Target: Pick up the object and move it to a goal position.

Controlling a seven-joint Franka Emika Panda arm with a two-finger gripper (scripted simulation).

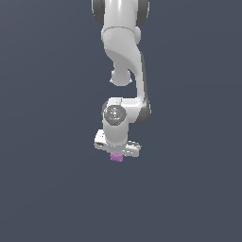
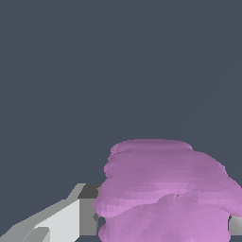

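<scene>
Fingers (image 1: pixel 116 154) closed on pink object (image 1: pixel 116 157); wrist view alone shows its ridges (image 2: pixel 160 189)

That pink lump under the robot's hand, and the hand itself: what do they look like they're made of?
These are simulator renders, so only looks count. The pink lump looks matte, like soft clay or foam: stacked rounded ridges, no shine, and faceted edges up close. The hand looks like smooth white moulded plastic or painted metal, with soft shading; one of its fingers shows flat white and grey faces with a darker pad.

The object (image 1: pixel 116 157) shows only partly beneath the claw (image 1: pixel 116 152); the wrist view's edge crops it.
</scene>
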